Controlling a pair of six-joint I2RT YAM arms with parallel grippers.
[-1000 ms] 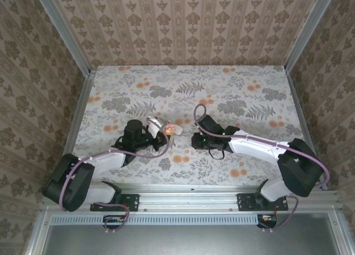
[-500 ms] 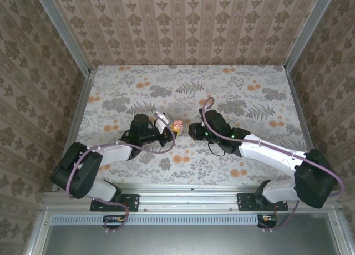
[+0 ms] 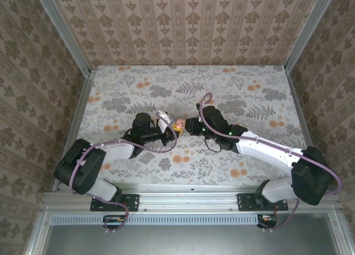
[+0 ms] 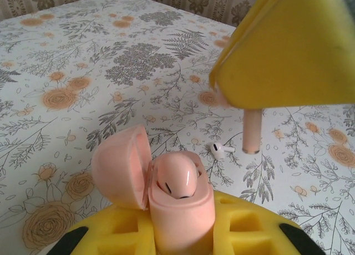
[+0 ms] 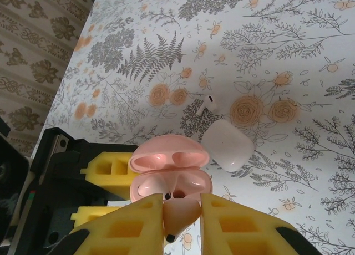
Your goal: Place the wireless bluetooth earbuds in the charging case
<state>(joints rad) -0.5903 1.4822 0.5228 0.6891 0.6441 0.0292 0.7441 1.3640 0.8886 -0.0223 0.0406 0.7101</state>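
My left gripper (image 4: 177, 235) is shut on a pink charging case (image 4: 183, 210), holding it upright with its lid (image 4: 119, 166) swung open. One pink earbud (image 4: 180, 180) sits in a socket; the other socket looks vacant in the right wrist view. My right gripper (image 5: 182, 213) is shut on a second pink earbud (image 5: 180, 208), just in front of the case's (image 5: 172, 180) open mouth. From the left wrist view its stem (image 4: 252, 132) hangs below the right fingers (image 4: 288, 44). In the top view both grippers (image 3: 173, 128) (image 3: 187, 126) meet at the case (image 3: 178, 125), mid-table.
A closed white case (image 5: 227, 145) lies on the flowered tablecloth beyond the pink case, with a loose white earbud (image 5: 211, 103) (image 4: 221, 150) beside it. Patterned walls close in the table on three sides.
The left gripper has carried the pink case right and away from the bases. The right gripper has swung left with its earbud until it faces the case.
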